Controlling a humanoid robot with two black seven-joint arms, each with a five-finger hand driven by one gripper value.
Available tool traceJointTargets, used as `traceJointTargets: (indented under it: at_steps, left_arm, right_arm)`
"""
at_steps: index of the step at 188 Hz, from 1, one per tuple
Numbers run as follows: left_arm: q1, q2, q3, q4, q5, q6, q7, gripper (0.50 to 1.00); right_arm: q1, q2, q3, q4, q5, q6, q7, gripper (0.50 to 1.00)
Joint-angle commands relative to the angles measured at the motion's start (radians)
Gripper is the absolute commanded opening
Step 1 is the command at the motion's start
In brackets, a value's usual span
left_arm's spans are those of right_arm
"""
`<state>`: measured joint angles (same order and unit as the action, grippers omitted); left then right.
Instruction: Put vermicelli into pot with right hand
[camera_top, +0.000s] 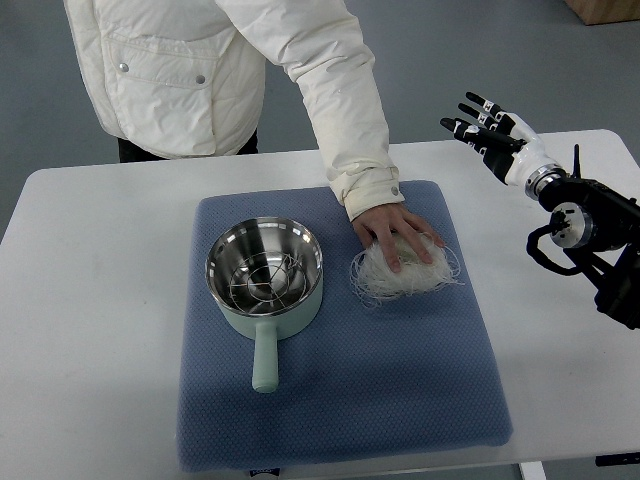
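In the top view, a white counter (90, 300) is seen with a blue mat (340, 400) laid on it. On the mat, a pale green pot (266, 290) is set, with a wire rack (262, 277) inside and its handle pointed toward the near edge. Just beside the pot, on its right, the vermicelli (405, 272) is found as a loose white nest. A person's hand (398, 232) is pressed on top of it, with a white sleeve (335, 110) reaching in from the far side. The right hand (488, 125) is held up in the air over the far right part of the counter, well apart from the vermicelli, with its fingers spread and nothing held. The left hand is not seen. No step seems to be started yet; the noodles are not yet picked up. Next, the right hand probably needs to be moved down to the nest, once the person's hand is taken away, and the fingers closed softly around it.
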<state>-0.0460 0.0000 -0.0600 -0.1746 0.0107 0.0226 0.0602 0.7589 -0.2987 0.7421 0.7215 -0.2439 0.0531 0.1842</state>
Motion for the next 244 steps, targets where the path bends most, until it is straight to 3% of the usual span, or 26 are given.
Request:
traceJointTargets:
  at_steps: [1, 244]
  left_arm:
    - [0.0, 0.0, -0.004, -0.002, 0.0, -0.001, 0.001, 1.0]
    - [0.0, 0.0, 0.002, 0.01, -0.002, -0.001, 0.0, 1.0]
  right_arm:
    - [0.0, -0.003, -0.001, 0.001, 0.0, 0.002, 0.0, 0.921]
    - [0.0, 0.003, 0.002, 0.001, -0.014, 0.024, 0.001, 0.921]
